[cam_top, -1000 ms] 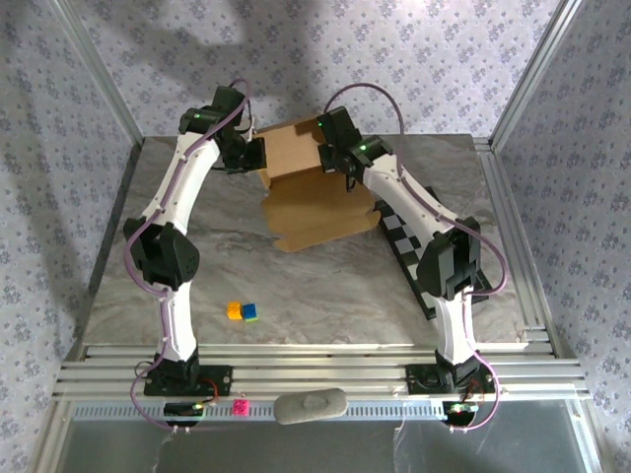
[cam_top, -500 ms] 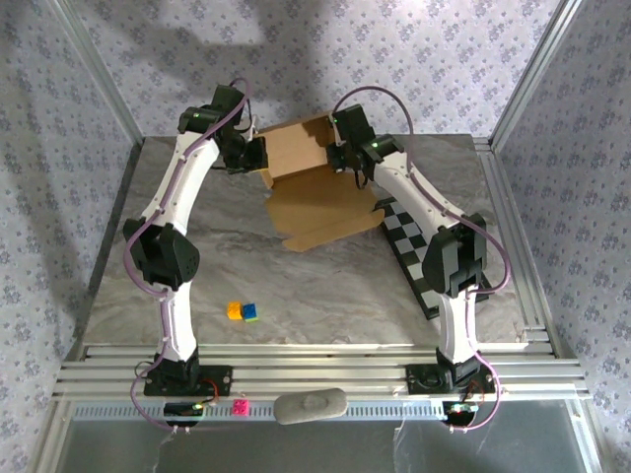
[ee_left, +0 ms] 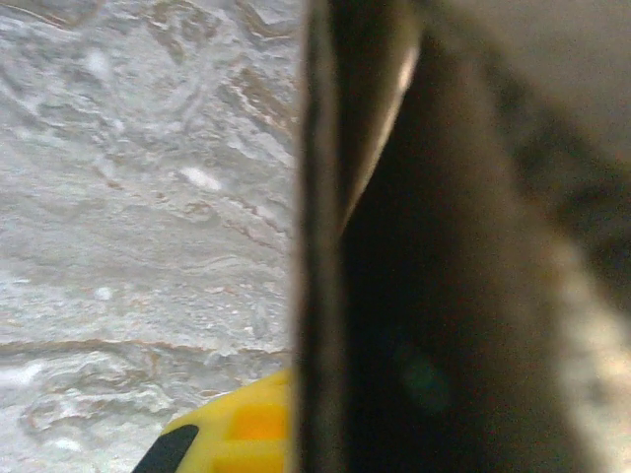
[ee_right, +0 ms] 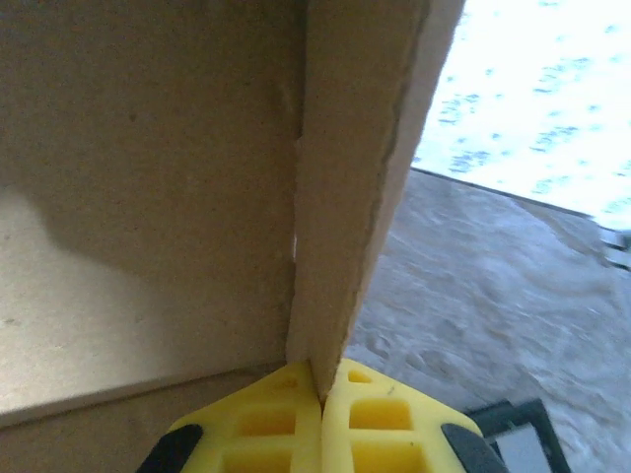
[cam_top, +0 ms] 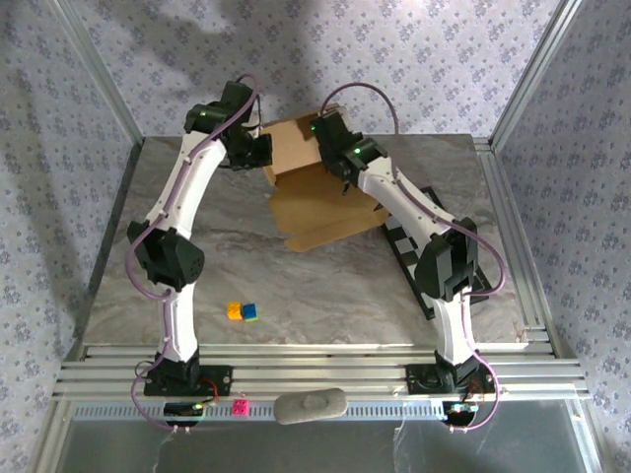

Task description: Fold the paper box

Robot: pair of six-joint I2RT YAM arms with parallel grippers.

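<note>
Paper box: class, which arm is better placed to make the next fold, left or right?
Right, probably: the right claw pinches an upright panel edge of the paper box, ready to swing it. The left claw sits at the box's left wall, likely steadying.

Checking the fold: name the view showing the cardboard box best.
Top external: the whole box shows, back wall raised, front flap flat. Right wrist gives one wall edge close up; left wrist, a dark blur.

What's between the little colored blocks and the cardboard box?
Just bare table between the blocks and the paper box, in the top view.
</note>
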